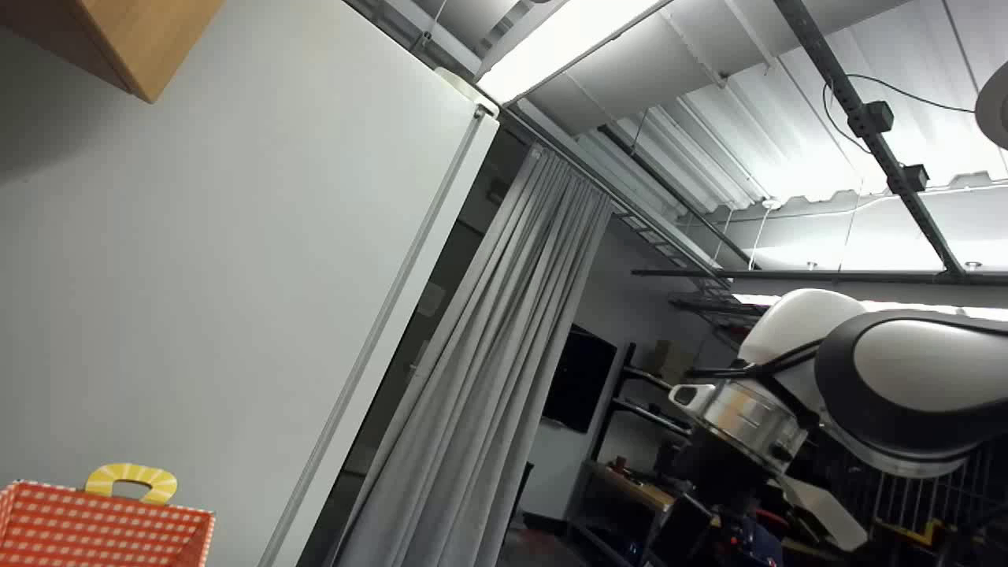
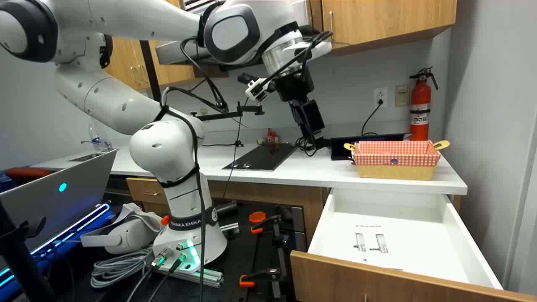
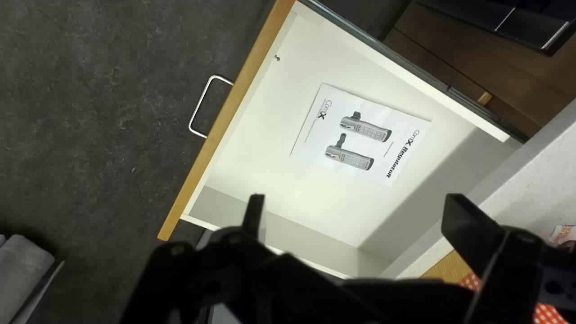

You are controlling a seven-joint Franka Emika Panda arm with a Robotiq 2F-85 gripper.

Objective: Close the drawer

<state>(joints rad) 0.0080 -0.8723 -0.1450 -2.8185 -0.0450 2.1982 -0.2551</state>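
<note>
Gripper [image 3: 355, 198] spread wide, I held the arm [image 2: 147, 19] higher than the drawer [image 2: 419, 289] and well apart from it. Well left of the drawer in an exterior view was a laptop [image 2: 71, 188], then a white headset [image 2: 136, 235], then the arm base [image 2: 172, 239]. Orange-tipped clamps [image 2: 263, 275] lay near the drawer's left edge. Next came the drawer itself — pulled out beneath the counter [image 2: 319, 172], a printed sheet [image 3: 360, 135], as the wrist view showed me, flat on its floor. Over the drawer's back, on the counter, I saw a red-checked basket [image 2: 394, 159] — behind that, a red fire extinguisher [image 2: 420, 96].
</note>
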